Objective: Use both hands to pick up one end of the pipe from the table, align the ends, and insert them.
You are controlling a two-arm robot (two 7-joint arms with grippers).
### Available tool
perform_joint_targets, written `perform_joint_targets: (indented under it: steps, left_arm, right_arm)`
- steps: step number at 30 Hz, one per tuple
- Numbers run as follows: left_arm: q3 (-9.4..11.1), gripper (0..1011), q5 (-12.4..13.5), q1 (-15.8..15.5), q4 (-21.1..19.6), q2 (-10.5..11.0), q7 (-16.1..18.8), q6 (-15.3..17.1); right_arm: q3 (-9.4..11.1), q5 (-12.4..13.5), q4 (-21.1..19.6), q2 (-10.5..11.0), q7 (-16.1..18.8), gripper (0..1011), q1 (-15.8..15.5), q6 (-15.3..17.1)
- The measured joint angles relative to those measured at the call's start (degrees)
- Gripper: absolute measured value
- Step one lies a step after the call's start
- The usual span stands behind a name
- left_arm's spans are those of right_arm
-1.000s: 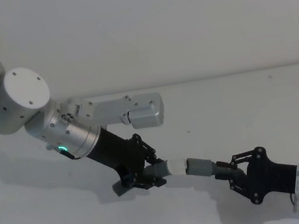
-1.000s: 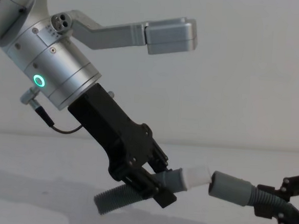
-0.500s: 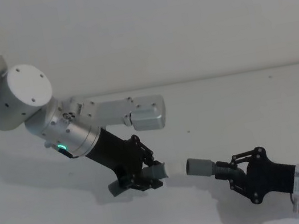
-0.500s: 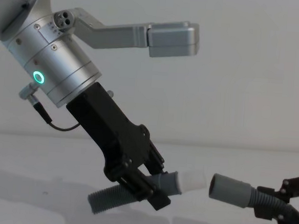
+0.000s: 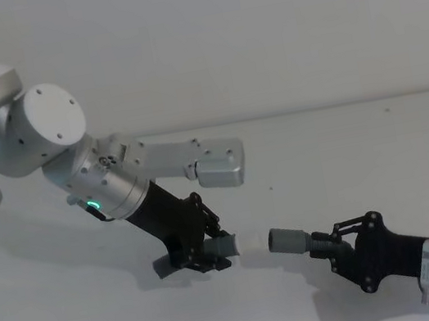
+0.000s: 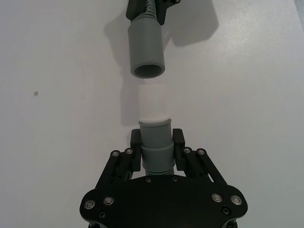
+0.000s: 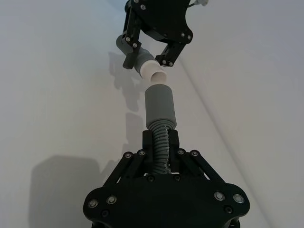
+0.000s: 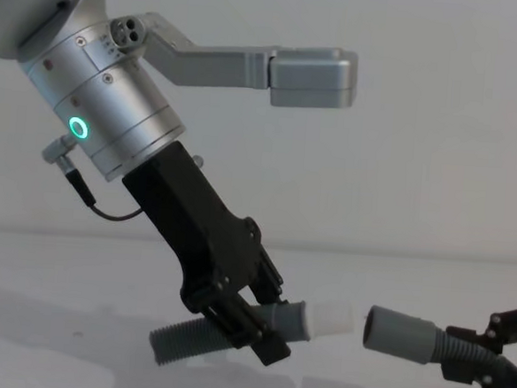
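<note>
My left gripper point(image 5: 214, 252) is shut on the grey cuff of one pipe piece, just above the table point(image 5: 362, 151). That piece's white spigot point(image 8: 330, 319) points right, and its ribbed tail point(image 8: 181, 344) trails behind the fingers. My right gripper point(image 5: 329, 242) is shut on the ribbed hose of the other piece, behind its grey socket cuff point(image 8: 399, 335). A small gap separates spigot point(image 6: 153, 102) and socket point(image 6: 146, 52), which sit nearly in line. In the right wrist view, the socket point(image 7: 160, 104) faces the spigot point(image 7: 153, 70) held by the left gripper point(image 7: 152, 45).
The white table runs back to a pale wall point(image 5: 259, 36). The left arm's silver wrist with its green ring point(image 8: 78, 128) and a camera bracket point(image 8: 311, 76) hang above the left pipe piece.
A second ago the white spigot met the socket's mouth. Since then the left gripper has drawn back to the left with its piece, opening a gap. The right gripper barely moved.
</note>
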Motion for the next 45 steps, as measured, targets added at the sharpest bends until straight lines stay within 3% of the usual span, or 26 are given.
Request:
perform_joint_targets:
  steps: [30, 45]
  left_arm:
    - [3.0, 375, 1.8, -3.3, 2.5, -2.7, -1.1, 0.5]
    - [4.0, 372, 1.8, -4.1, 2.9, -3.5, -1.5, 0.6]
  right_arm:
    - [0.3, -8.0, -1.1, 0.1, -5.4, 162, -0.3, -1.7]
    - [0.5, -10.0, -1.5, -0.1, -7.2, 162, -0.6, -1.8]
